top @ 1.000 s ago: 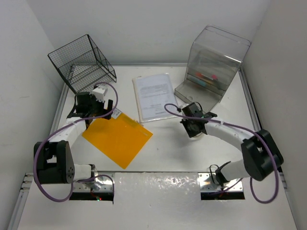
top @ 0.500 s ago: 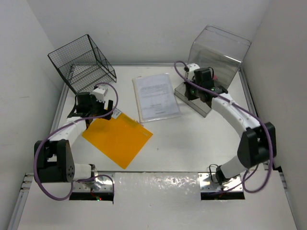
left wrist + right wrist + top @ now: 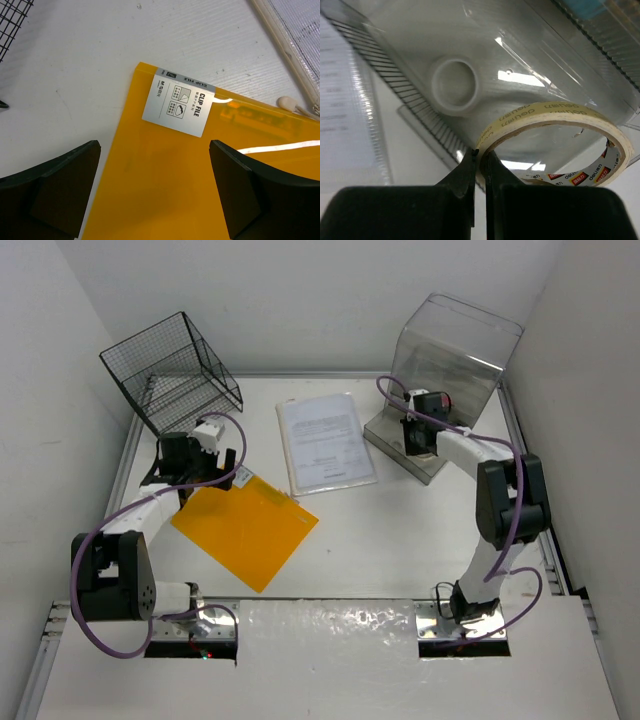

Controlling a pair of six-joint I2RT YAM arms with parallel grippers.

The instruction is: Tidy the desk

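The white desk (image 3: 380, 530) carries an orange clip file (image 3: 245, 525), a clear sleeve of printed papers (image 3: 323, 443) and a clear plastic drawer box (image 3: 445, 380). My left gripper (image 3: 200, 478) is open just above the file's labelled corner (image 3: 179, 102), one jaw on each side of it. My right gripper (image 3: 418, 437) is shut on a roll of tape (image 3: 555, 125), pinching its wall, and holds it over the box's open drawer (image 3: 485, 65). The tape is hidden behind the gripper in the top view.
A black wire rack (image 3: 172, 375) stands tilted at the back left corner. Silver rails (image 3: 120, 475) edge the desk. Coloured items lie inside the drawer box (image 3: 430, 402). A small beige object (image 3: 292, 104) lies by the file's edge.
My right arm has swung from the middle of the desk back and right to the open drawer of the box. The left arm has not moved.
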